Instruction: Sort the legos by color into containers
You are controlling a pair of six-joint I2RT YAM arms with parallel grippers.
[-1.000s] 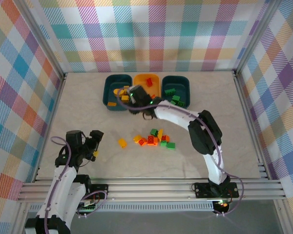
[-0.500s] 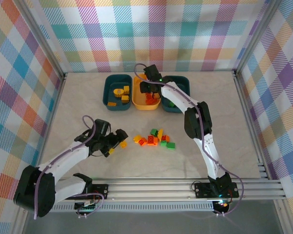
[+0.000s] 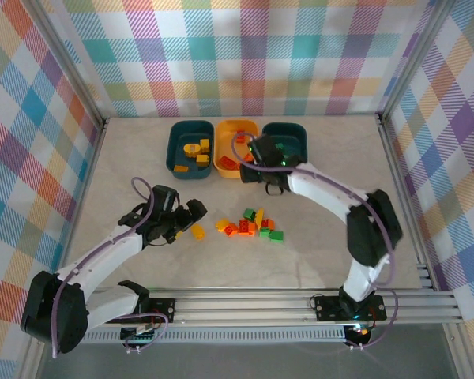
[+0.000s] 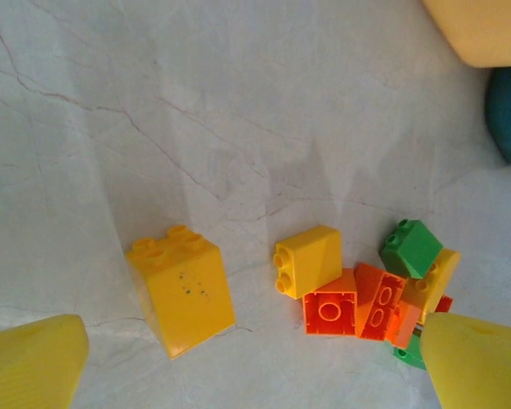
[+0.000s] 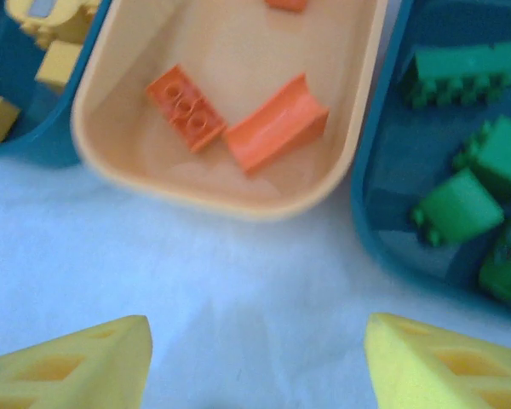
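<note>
Tubs along far side: left teal tub (image 3: 178, 139) holds yellow, yellow-orange tub (image 3: 235, 128) red-orange, right teal tub (image 3: 295, 134) green.
Right gripper (image 5: 255, 362) hangs over yellow-orange tub's near rim, jaws spread, nothing between them.
Left gripper (image 4: 255, 358) low over table, jaws wide apart and empty.
Loose pile (image 3: 251, 225) crowds one finger.
Lone yellow brick (image 4: 180, 294) sits off-centre, nearer the other finger.
Centre on brick, square jaws to its flat sides, descend, then close.
Keep clear of pile.

Left end effector (image 4: 255, 366) splayed, right one (image 5: 255, 362) splayed
</note>
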